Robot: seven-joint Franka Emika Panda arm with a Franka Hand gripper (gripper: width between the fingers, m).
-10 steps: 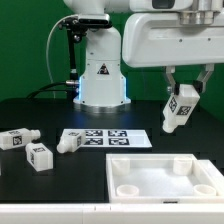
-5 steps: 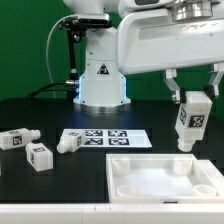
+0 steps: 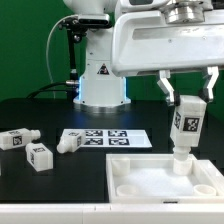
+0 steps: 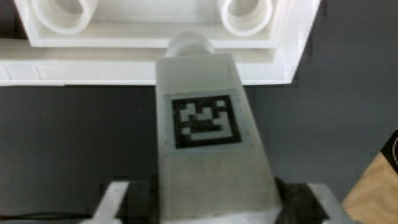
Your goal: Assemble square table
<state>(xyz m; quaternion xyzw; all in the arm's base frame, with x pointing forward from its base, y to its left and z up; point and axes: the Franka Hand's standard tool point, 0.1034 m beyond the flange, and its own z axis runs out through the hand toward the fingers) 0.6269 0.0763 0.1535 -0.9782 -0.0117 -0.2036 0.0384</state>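
Exterior view: the pincer (image 3: 189,101) is clenched on the upper end of one leg (image 3: 186,126), with a jaw on either side of its tagged body. The leg hangs clear of the tabletop (image 3: 40,118), over the far corner of the square panel (image 3: 150,178) on the exterior view's right. The panel lies flat, rim up, at the near edge of the tabletop. The leg's long axis is close to vertical, with its narrow end pointing down at the corner hole and its tag facing the camera. I cannot tell from here whether the tip has entered the hole or sits just above it. Wrist view: the leg (image 4: 210,120) runs straight away from the lens toward the panel (image 4: 107,55). A socket (image 4: 247,12) shows just beyond the tip, but alignment is unclear at this angle. Judgement: the step in hand is seating this leg in its corner. To do it well, hold the axis plumb and centre the narrow end over the hole before lowering. Descend slowly and twist only once it is seated. The panel looks loose, so side load could slide it.
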